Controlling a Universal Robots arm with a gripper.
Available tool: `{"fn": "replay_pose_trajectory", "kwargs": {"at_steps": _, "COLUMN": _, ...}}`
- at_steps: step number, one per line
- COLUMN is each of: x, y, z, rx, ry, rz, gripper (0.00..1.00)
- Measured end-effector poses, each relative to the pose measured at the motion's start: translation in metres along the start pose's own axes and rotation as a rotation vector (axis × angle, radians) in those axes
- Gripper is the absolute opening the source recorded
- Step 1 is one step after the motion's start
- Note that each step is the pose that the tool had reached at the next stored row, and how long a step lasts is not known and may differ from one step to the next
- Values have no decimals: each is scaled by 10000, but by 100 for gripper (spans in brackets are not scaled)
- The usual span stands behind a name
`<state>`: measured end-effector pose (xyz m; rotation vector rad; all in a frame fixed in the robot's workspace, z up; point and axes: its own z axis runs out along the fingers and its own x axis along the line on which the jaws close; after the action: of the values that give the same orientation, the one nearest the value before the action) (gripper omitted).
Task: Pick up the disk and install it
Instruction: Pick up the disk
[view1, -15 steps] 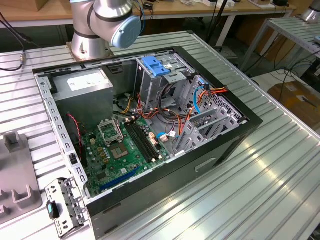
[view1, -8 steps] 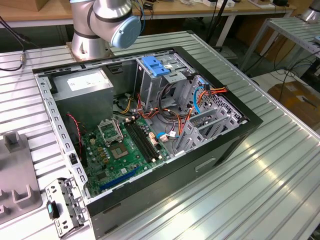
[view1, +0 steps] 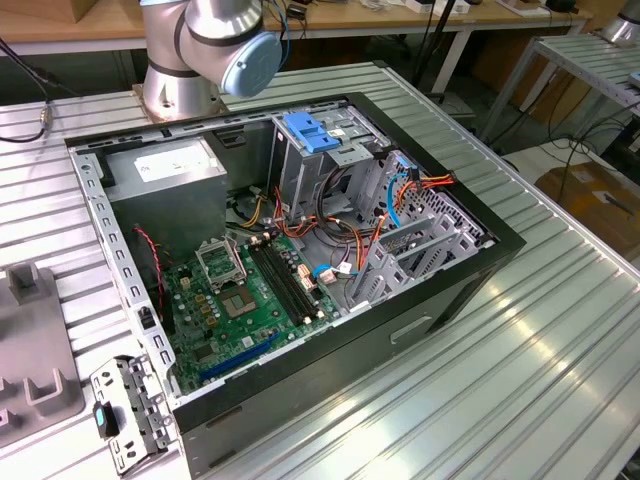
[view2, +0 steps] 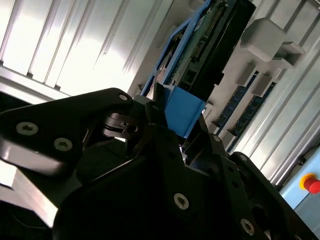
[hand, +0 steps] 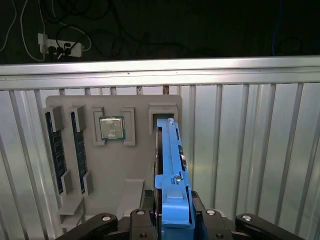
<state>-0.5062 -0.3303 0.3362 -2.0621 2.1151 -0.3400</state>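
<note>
In the first wrist view the disk (hand: 170, 160) stands on edge in a slot of a grey holder tray (hand: 125, 165), its bright blue rail facing the camera. My gripper (hand: 175, 220) sits at the near end of that rail, its fingers snug against both sides, shut on the disk. The second wrist view shows the same grip from the side: the gripper (view2: 182, 120) pinches a blue tab, and the black disk (view2: 200, 55) runs on beyond it. The open computer case (view1: 300, 250) lies in the middle of the exterior view, with a drive cage and light-blue bracket (view1: 315, 135) at its far side.
The holder tray (view1: 30, 340) lies off the case toward the exterior view's left. It also carries a processor chip (hand: 111, 128) and memory sticks (hand: 56, 155). The arm's base (view1: 200, 50) stands behind the case. A red stop button (view2: 311, 184) sits on a light-blue surface beyond the ribbed metal table.
</note>
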Motion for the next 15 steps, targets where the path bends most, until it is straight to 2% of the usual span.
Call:
{"fn": "replay_pose_trajectory", "kwargs": {"at_steps": 7, "x": 0, "y": 10, "z": 3, "rx": 50, "ry": -7, "rz": -12, "gripper": 37}}
{"fn": "replay_pose_trajectory", "kwargs": {"at_steps": 15, "x": 0, "y": 11, "z": 4, "rx": 63, "ry": -7, "rz": -13, "gripper": 37}}
